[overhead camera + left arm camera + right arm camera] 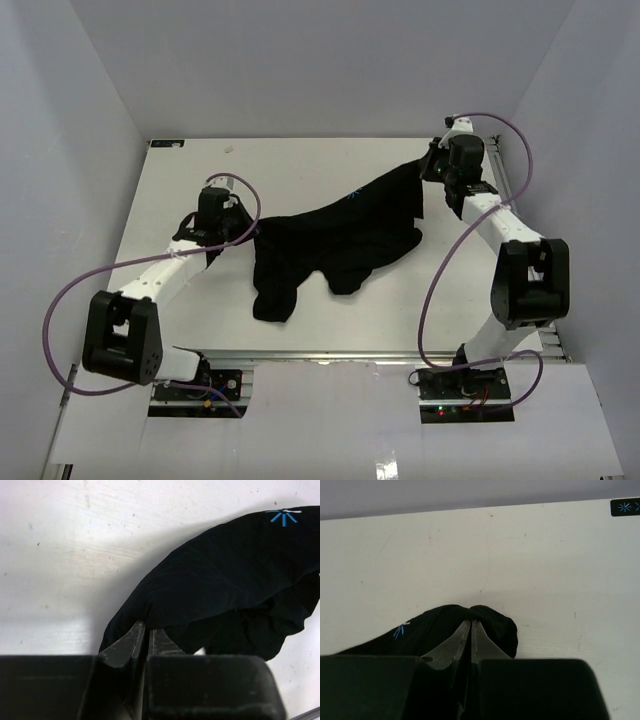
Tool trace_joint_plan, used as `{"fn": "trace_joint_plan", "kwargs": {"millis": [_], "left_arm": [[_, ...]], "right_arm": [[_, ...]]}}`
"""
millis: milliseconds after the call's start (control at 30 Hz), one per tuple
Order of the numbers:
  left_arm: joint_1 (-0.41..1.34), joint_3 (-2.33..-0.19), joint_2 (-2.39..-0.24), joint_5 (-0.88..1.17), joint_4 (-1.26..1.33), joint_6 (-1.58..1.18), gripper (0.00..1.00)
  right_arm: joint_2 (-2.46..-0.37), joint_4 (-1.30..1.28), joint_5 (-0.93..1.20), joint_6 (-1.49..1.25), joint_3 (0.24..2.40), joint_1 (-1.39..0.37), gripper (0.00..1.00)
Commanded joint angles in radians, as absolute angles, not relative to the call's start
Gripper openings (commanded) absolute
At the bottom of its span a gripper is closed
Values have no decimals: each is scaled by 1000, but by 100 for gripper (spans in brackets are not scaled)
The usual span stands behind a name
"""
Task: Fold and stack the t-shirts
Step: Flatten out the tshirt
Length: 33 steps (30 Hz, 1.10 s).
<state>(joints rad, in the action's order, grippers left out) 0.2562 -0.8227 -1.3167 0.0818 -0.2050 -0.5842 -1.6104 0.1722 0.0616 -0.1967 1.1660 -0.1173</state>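
Top external view: A black t-shirt (340,235) lies crumpled across the middle of the white table (190,175), stretched from the left arm toward the far right corner. The left gripper (238,243) meets the garment's left edge; the right gripper (430,166) holds a corner of it at the far right, where the cloth rises in a narrow strip. A bunched fold trails toward the near edge.

Left wrist view: The left gripper (146,629) is closed, its two fingers pressed almost together with the edge of the black t-shirt (225,580) pinched at their tips. The fabric spreads away to the right over the table (75,555), a small blue logo (283,516) showing at its far end.

Right wrist view: The right gripper (471,624) is clamped on a small bunch of the black t-shirt (492,619), which humps around the fingertips. The blue logo (400,630) sits just left of the fingers. Beyond lie the table (545,555) and a grey wall (420,495).
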Motion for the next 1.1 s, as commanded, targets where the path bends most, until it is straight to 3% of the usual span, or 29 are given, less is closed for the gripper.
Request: {"fn": "trace_joint_plan", "kwargs": {"millis": [0, 200, 233, 267, 367, 567, 733, 1067], "left_arm": [[210, -905, -1376, 195, -123, -601, 18], [147, -972, -1541, 232, -106, -649, 42], [143, -980, -1554, 233, -110, -656, 48], [137, -988, -1571, 232, -113, -661, 61], [107, -1017, -1585, 216, -141, -676, 78], [81, -1074, -1533, 274, -176, -615, 82], [193, -1146, -1468, 262, -281, -500, 82], [437, -1330, -1647, -93, -511, -345, 74]], "right_arm": [[-1696, 301, 21, -267, 1296, -115, 6], [-1916, 310, 95, -353, 1475, -118, 6], [-1957, 308, 103, -363, 1497, -118, 6], [-1979, 311, 118, -374, 1515, -118, 6], [-2046, 310, 130, -408, 1586, -117, 6], [-2111, 304, 153, -440, 1663, -112, 6], [-2092, 356, 263, -430, 1623, -109, 6], [-2079, 411, 442, -382, 1560, -94, 6]]}}
